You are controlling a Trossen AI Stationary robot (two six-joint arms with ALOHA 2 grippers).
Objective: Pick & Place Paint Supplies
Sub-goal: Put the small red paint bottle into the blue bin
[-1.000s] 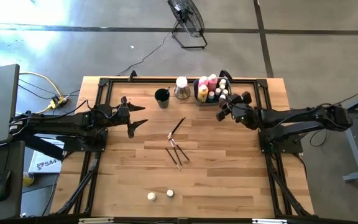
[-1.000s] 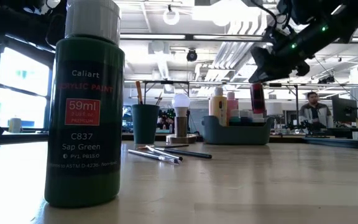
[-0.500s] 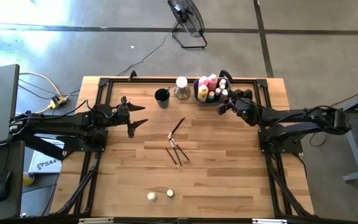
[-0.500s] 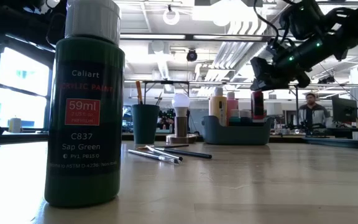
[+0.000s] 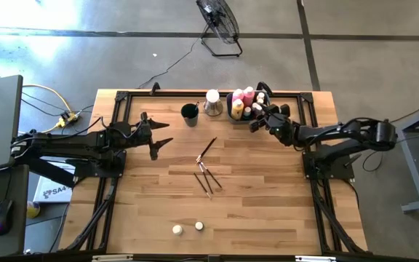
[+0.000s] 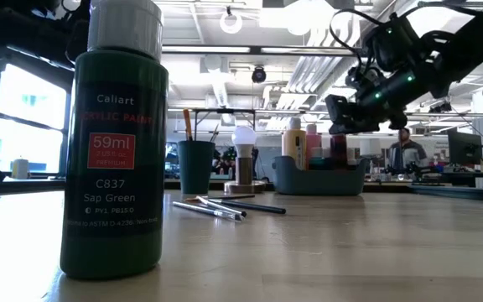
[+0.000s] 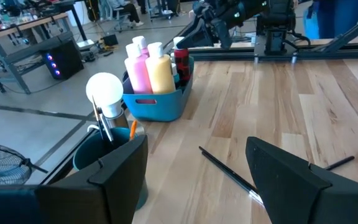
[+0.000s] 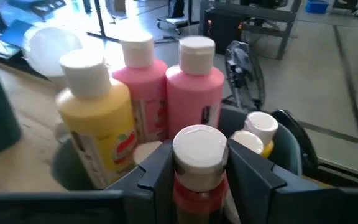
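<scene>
At the left of the pale planked wooden worktop (image 5: 268, 211), the left gripper (image 5: 156, 145) is seen waiting with its jaws released and empty, well apart from the supplies. Near the front edge, two capped paint bottles (image 5: 187, 228) are noted standing upright, one of them a tall dark green plastic paint bottle (image 6: 116, 143) with a smooth grey cap standing close to the low camera. Toward the middle, several thin dark-handled brushes (image 5: 206, 166) are scattered, some crossing. Behind them stand a small dark round cup (image 5: 189, 113) and a white globe-shaped lamp (image 5: 212, 101). At the right rear, the grey-blue rectangular plastic bin (image 7: 157, 103) already holds a glossy yellow bottle (image 8: 98, 124) and two pink bottles (image 8: 194, 87), all white-capped. The right gripper (image 8: 197, 165) is seen over that bin, its jaws clenched on a small red-labelled white-capped bottle (image 8: 197, 162). The bin is judged crowded: release from height could tip the smooth bottle against its neighbours, or knock one over.
</scene>
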